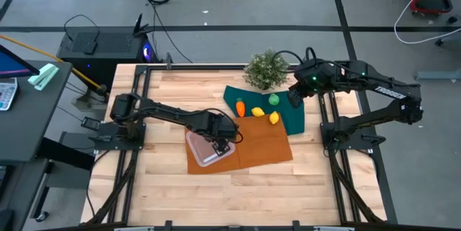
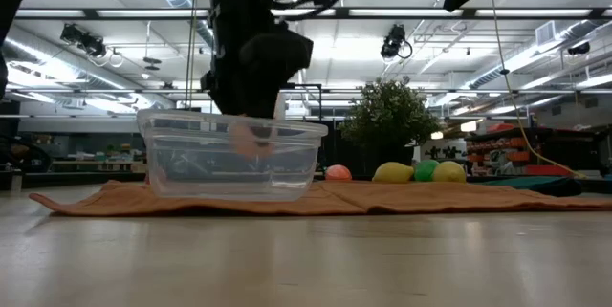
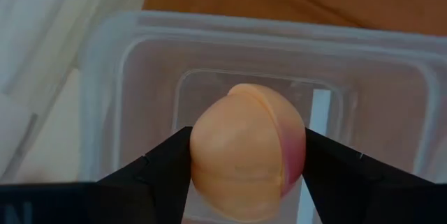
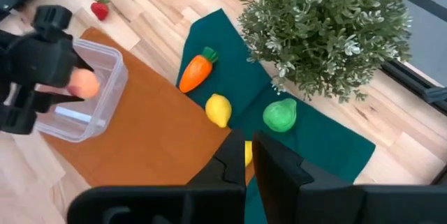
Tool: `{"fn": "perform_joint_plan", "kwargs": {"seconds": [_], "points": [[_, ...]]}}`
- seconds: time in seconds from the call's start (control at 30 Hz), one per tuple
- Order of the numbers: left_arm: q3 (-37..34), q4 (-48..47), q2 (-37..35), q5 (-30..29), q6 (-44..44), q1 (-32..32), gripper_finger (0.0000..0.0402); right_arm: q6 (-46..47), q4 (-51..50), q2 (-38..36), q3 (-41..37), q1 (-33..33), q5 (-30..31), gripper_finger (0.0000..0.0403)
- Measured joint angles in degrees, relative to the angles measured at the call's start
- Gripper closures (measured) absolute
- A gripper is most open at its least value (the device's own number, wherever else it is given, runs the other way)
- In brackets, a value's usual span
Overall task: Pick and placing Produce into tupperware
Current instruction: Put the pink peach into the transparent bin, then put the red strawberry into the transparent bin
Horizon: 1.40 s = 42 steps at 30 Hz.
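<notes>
Left wrist view: left gripper (image 3: pixel 246 172) jaws clamp the peach (image 3: pixel 248 151) over the tupperware (image 3: pixel 112 77).

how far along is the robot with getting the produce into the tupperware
Nothing lies in the tupperware yet. In hand: the left gripper holds the peach over it. Left: carrot, two lemons, green fruit, strawberry. Right gripper waits, shut.

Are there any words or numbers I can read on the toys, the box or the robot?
None can be read on the peach, the tupperware, the carrot or the lemons.
A pale mark sits on the left gripper, cut off by the picture's edge: too little shows to read.
</notes>
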Motion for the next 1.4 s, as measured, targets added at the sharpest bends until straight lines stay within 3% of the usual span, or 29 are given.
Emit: {"fn": "perform_joint_plan", "kwargs": {"seconds": [0.5, 0.8, 1.07, 1.4], "points": [[-0.02, -0.72, 3.68, -2.38, 0.74, -0.04, 0.0159, 0.12, 0.16, 0.0, 0.0, -0.01, 1.19, 0.0402], [-0.02, -1.33, 4.49, -2.39, 1.83, -0.02, 0.013, 0.09, 0.18, 0.0, 0.0, -0.01, 1.33, 0.0402], [0.0, -1.25, 4.48, -2.26, 2.12, 0.04, 0.0128, -0.13, 0.18, 0.0, 0.0, -0.01, 1.35, 0.0402], [-0.02, -2.64, -0.88, -0.6, 1.42, 0.15, 0.0127, -0.54, 0.18, 0.0, 0.0, -0.01, 1.37, 0.0402]]}}
